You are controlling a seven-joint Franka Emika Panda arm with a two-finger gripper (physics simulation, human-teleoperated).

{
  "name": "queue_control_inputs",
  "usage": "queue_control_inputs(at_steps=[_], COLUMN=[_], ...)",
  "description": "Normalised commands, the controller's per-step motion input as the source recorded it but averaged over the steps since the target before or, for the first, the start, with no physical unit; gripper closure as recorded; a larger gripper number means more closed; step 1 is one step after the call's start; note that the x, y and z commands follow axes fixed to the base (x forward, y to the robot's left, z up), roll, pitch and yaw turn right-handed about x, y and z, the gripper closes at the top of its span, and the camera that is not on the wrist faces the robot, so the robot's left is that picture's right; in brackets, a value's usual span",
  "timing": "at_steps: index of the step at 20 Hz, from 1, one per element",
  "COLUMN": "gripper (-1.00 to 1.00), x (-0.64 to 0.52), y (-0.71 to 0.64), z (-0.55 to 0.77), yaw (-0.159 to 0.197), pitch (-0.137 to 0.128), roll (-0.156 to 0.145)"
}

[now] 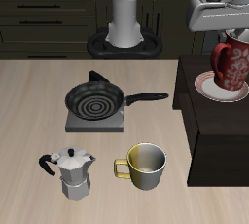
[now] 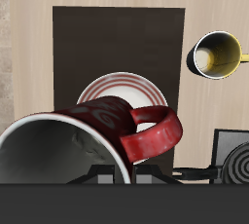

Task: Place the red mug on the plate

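Note:
The red mug [image 1: 232, 68], red with white speckles, hangs tilted in my gripper [image 1: 236, 39] at the far side of the table, over the dark raised block. Its base is at or just above the plate [image 1: 207, 90], a small white plate with a pinkish-red rim; I cannot tell if they touch. In the wrist view the red mug [image 2: 88, 140] fills the foreground with its handle [image 2: 156, 136] sticking out, and the plate [image 2: 117, 88] lies beyond it on the block. The gripper [image 2: 126, 177] is shut on the mug's rim.
A black frying pan [image 1: 97, 99] sits on a grey burner plate [image 1: 95, 123] mid-table. A metal moka pot [image 1: 70, 172] and a yellow-olive mug [image 1: 146, 165] stand near the front edge. The dark block [image 1: 219, 130] rises above the tabletop. The robot base [image 1: 124, 33] stands at the back.

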Motion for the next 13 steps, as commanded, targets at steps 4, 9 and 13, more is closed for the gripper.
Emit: queue_control_inputs(at_steps=[4,9,13], gripper=[1.00,-1.00,-1.00], x=[0.06,0.06,0.00], y=[0.01,-0.02,0.03], z=[-0.30,-0.10,0.03], yaw=[0.021,0.008,0.023], pitch=[0.041,0.047,-0.011], roll=[0.010,0.023,0.020])
